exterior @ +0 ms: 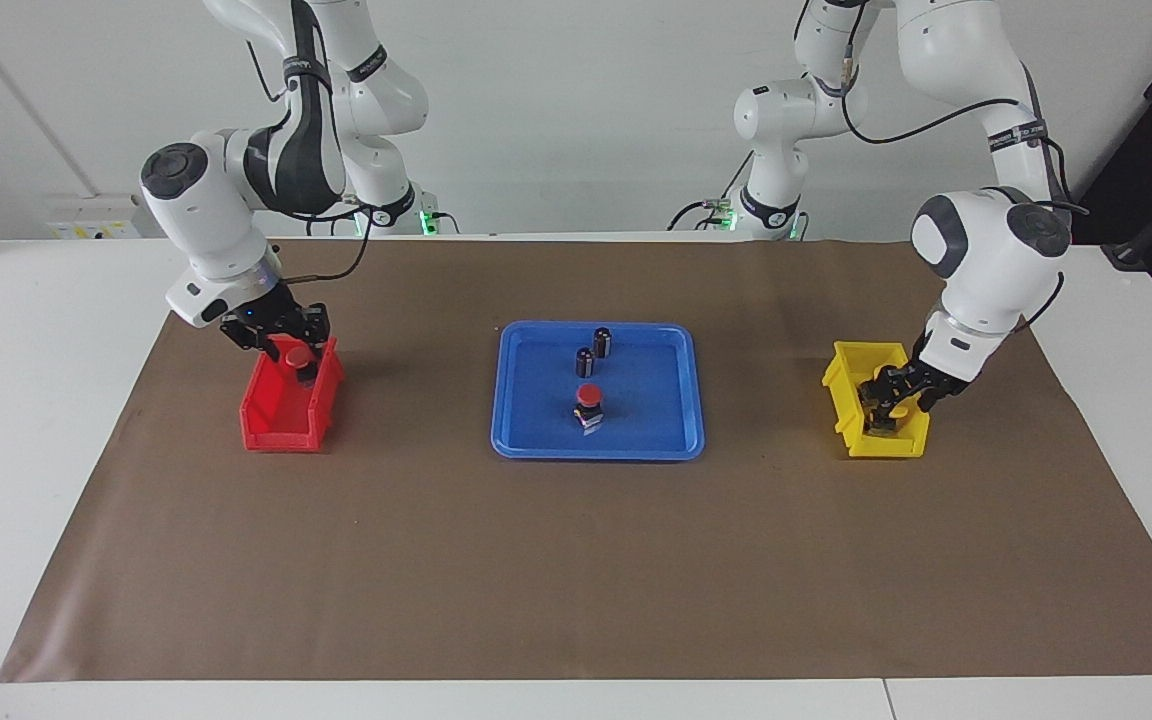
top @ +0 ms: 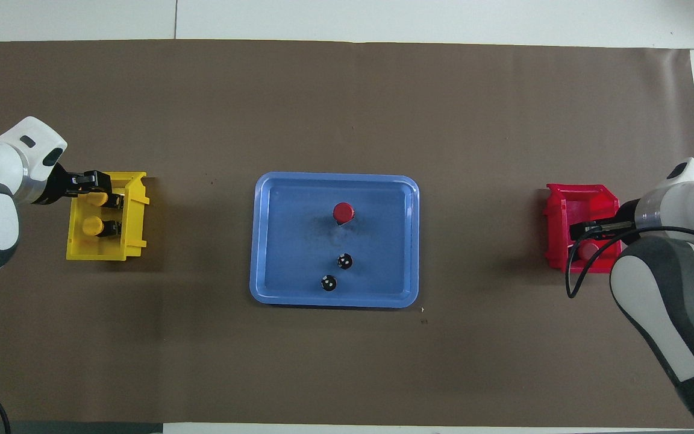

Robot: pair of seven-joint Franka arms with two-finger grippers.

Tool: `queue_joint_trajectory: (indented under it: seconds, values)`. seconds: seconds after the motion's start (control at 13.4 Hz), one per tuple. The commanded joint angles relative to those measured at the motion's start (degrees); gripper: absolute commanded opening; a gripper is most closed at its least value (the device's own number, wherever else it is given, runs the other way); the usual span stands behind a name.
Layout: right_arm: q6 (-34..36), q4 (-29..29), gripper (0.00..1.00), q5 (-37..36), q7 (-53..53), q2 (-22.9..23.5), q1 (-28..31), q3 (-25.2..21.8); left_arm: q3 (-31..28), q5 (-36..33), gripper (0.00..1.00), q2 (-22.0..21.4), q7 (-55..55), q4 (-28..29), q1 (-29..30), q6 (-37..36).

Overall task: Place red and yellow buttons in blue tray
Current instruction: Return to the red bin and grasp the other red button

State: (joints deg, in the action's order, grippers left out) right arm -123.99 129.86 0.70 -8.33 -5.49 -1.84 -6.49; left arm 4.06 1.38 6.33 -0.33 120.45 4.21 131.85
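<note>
**Both arms reaching down at their bins, one button of four delivered.**
The flat, shallow blue plastic tray (exterior: 656,400) lies midway between the two hands and well apart from each. It holds one red-capped push button (exterior: 589,394) and two dark capless cylinders (exterior: 603,341). The right gripper (exterior: 301,362) is coming down above the deep red plastic bin (exterior: 281,420), toward a second red-capped button (top: 591,247). The left gripper (exterior: 884,405) is in the deep yellow plastic bin (exterior: 841,400), at one yellow-capped button (top: 99,199), with another (top: 91,226) just beside it. Whether either hand has clamped cannot be told. Best practice: grip the blocky black body squarely, lift straight up clear of the bin wall, then travel to bare tray floor.
</note>
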Motion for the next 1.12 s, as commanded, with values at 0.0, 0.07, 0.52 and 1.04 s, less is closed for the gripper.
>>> queue_joint_trajectory:
  seconds: [0.0,0.07,0.52,1.04]
  values:
    - [-3.62,2.49,0.62,0.18,-0.55,0.22,2.71,0.77,0.25,0.47,0.69,-0.62,0.69,1.54,0.45,1.92]
    - [-3.45,2.67,0.62,0.18,-0.55,0.22,2.72,0.77,0.25,0.47,0.69,-0.36,0.51,1.54,-0.07,2.01]
    - [-7.94,6.63,0.61,0.18,-1.95,0.66,3.51,0.77,0.25,0.47,0.49,-0.27,0.25,3.12,0.01,4.03]
    - [-8.55,9.35,0.58,0.18,-4.77,-0.31,4.74,0.77,0.25,0.47,0.01,-0.35,-0.19,-6.58,-0.07,-8.99]
